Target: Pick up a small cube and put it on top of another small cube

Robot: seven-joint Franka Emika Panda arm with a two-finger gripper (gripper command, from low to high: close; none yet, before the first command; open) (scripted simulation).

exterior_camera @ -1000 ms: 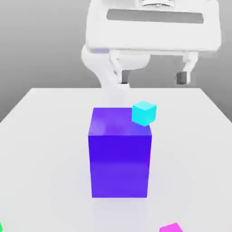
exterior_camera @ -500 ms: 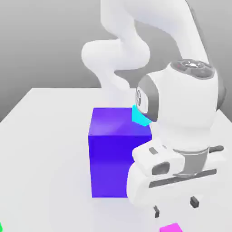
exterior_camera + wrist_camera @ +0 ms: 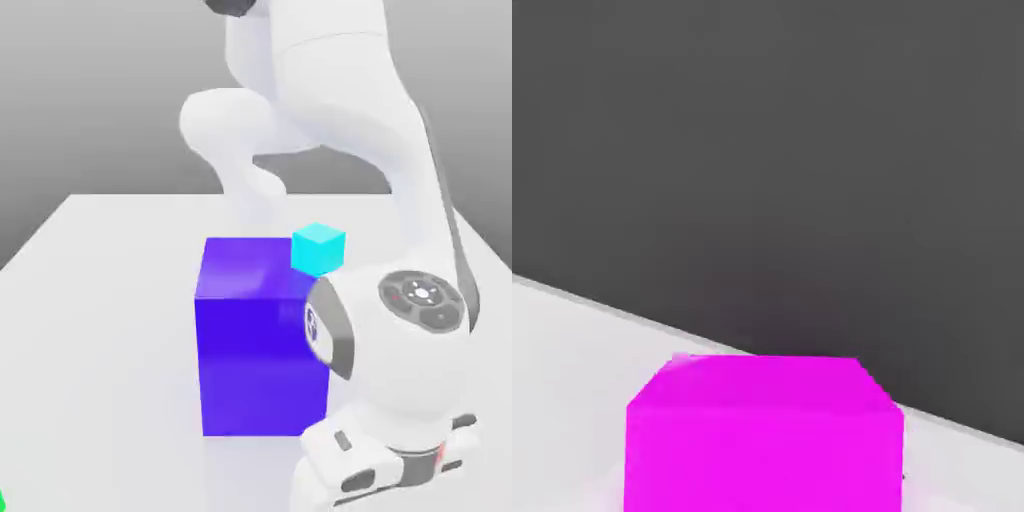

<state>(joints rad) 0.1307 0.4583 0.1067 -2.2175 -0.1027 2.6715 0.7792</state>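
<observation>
**Exterior view: arm low beside blue block, cyan cube perched at its corner**

Exterior view: shows a white arm (image 3: 400, 330) bent down at the exterior view's right, wrist low over the white surface (image 3: 100, 330). Shows a tall blue block (image 3: 262, 340) standing at mid-surface. Shows a small cyan cube (image 3: 318, 249) at the block's upper far corner, toward the exterior view's right; resting on top or sitting just behind, cannot tell. Shows a green sliver (image 3: 2, 500) at the lower edge on the exterior view's left.

Hand view: shows a magenta cube (image 3: 762, 435) close up, sitting on the pale surface against a dark backdrop. State of the jaws: cannot tell. No containers among the things shown.
</observation>
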